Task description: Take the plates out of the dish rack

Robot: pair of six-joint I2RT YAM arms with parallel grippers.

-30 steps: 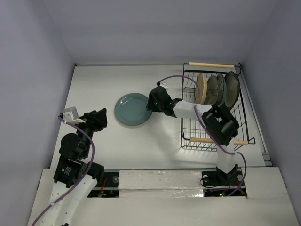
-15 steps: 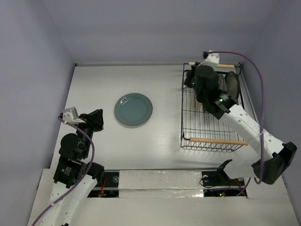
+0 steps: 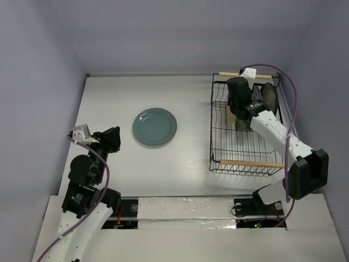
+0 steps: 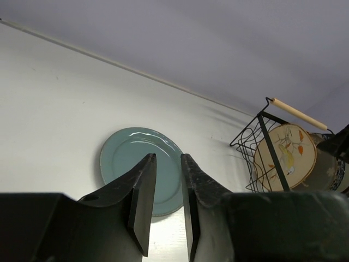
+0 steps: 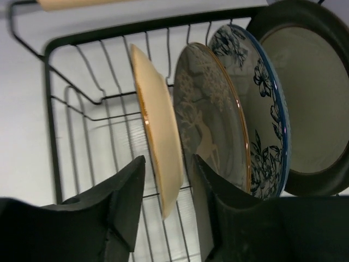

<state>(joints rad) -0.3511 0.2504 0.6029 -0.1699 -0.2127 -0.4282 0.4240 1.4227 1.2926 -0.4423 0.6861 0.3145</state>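
Plates: teal plate (image 3: 155, 126) lies on the table (image 3: 109, 98); my right gripper (image 5: 168, 161), back at the dish rack (image 3: 248, 163), straddles the tan plate (image 5: 158, 136), jaws apart, next to lift; left gripper (image 4: 168, 158) barely parted, empty.

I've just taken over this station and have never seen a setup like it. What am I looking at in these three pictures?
Two robot arms sit at a white table. The overhead picture looks down from behind them; the other two come from a camera on each wrist. A teal plate lies flat on the table. Four plates stand in the black wire dish rack. The right gripper straddles the rim of the tan plate, jaws open, not yet gripping. The left gripper hangs empty, jaws barely apart.
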